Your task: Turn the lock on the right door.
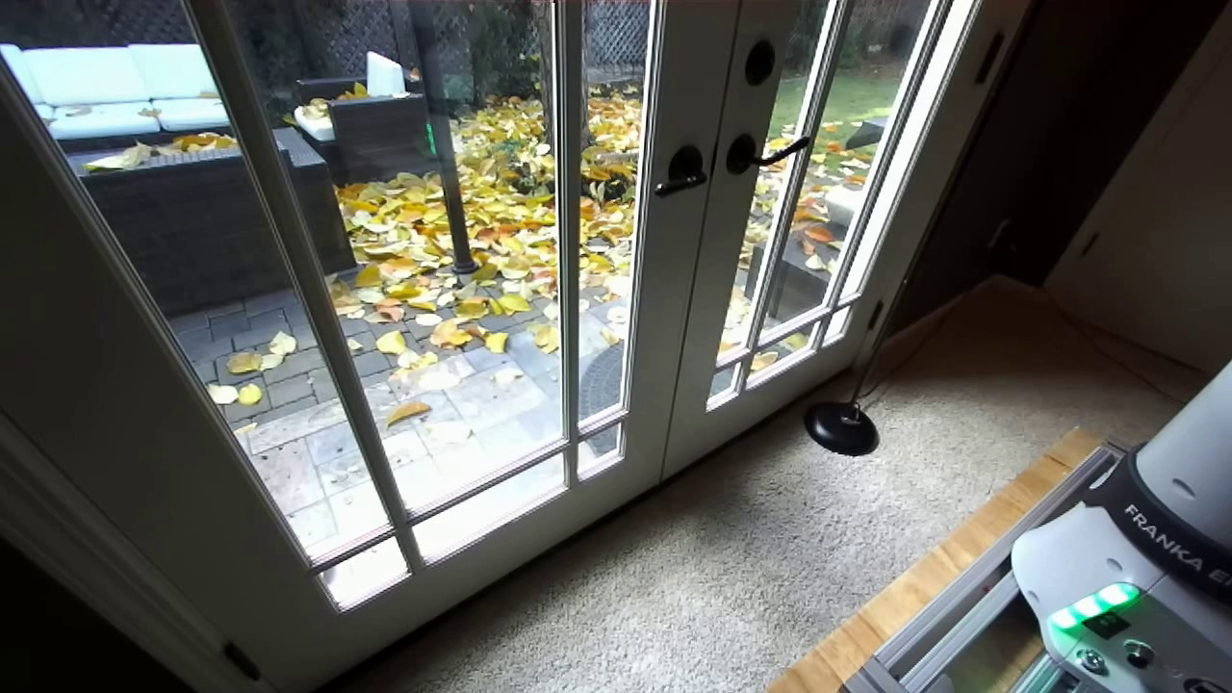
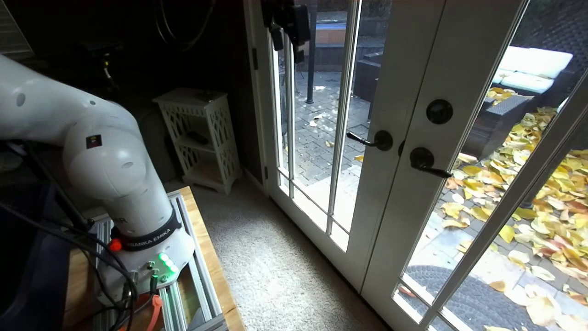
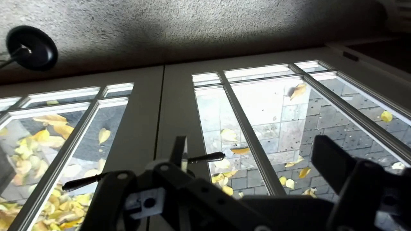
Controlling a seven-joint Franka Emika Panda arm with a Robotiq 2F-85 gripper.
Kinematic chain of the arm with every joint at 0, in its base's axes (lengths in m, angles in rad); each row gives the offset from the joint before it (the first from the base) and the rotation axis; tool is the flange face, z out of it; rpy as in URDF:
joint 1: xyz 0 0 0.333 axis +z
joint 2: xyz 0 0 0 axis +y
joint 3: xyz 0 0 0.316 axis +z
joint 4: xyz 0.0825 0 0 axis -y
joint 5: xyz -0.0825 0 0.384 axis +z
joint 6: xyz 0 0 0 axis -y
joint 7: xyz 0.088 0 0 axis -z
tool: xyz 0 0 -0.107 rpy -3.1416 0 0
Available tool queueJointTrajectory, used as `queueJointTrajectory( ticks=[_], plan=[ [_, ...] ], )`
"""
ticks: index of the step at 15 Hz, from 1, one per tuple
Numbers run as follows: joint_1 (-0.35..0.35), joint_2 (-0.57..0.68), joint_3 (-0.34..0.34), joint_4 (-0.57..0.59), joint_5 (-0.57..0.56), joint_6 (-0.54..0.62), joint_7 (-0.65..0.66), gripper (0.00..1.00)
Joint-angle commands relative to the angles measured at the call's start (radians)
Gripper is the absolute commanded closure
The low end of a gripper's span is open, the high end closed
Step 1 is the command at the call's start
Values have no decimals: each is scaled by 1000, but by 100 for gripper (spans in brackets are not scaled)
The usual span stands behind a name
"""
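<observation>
The lock point(image 1: 759, 62) is a small dark round piece on the white right door point(image 1: 710, 433), above that door's dark lever handle point(image 1: 770, 154). The lock also shows above the lever in an exterior view point(image 2: 439, 111). In the wrist view the lock is out of view or hidden. The right door's lever shows there at the lower left point(image 3: 80, 183). My gripper point(image 3: 255, 154) is open and empty, its fingers wide apart. In an exterior view the gripper point(image 2: 289, 48) hangs at the top edge, in front of the left door's glass, away from the lock.
The left door has its own lever point(image 2: 365, 139), partly behind a finger in the wrist view point(image 3: 207, 158). A black lamp base point(image 1: 842, 428) stands on the carpet by the right door. A white shelf point(image 2: 197, 108) stands in the corner. The arm base sits on a wooden table point(image 2: 209, 257).
</observation>
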Motion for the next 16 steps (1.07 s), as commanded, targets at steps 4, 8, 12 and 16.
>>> queueJointTrajectory(
  ticks=[4, 8, 12, 16],
  plan=[
    [-44, 115, -204, 83, 19, 112, -306, 0],
    [-71, 119, -224, 65, 31, 156, -327, 0],
    [-73, 120, -204, 64, 28, 156, -323, 0],
    [-60, 172, -260, 94, 83, 185, -361, 0]
  ],
)
